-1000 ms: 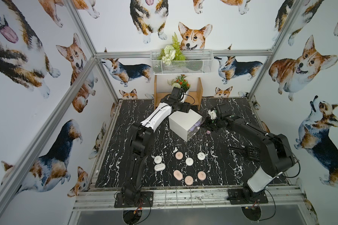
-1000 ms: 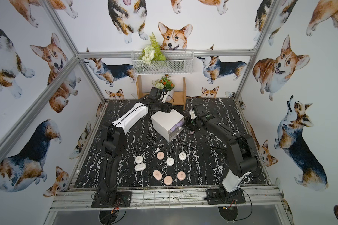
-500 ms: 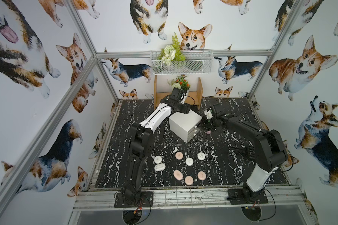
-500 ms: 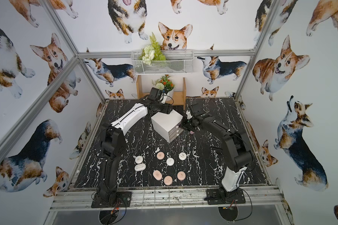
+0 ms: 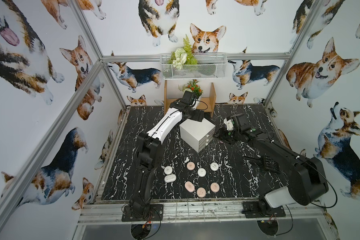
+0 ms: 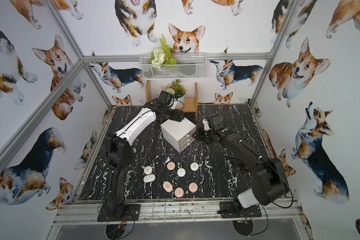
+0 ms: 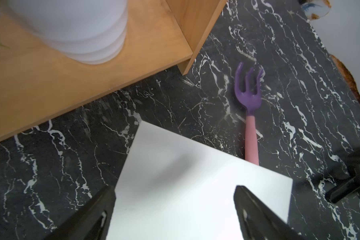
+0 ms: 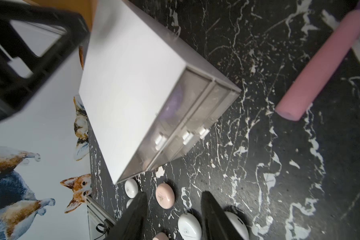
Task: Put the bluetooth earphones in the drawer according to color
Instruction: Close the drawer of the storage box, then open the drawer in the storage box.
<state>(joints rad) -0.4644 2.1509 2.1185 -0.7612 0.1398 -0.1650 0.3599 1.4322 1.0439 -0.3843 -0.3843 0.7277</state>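
both top views: bright, even, diffuse light; only soft faint shadows on the black marble table. strong wide-angle warp twd the edges, corners stretched. left wrist view: white pot + wooden shelf blurry, soft grey shadow on the drawer top. right wrist view: drawer front smeared, pink fork handle out of focus.

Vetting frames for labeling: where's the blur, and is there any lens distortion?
Left wrist view: white pot smeared, toy fork fairly crisp. Right wrist view: drawer fronts soft, white earphones sharper. Both top views: sharp, with wide-angle splay on the frame posts.
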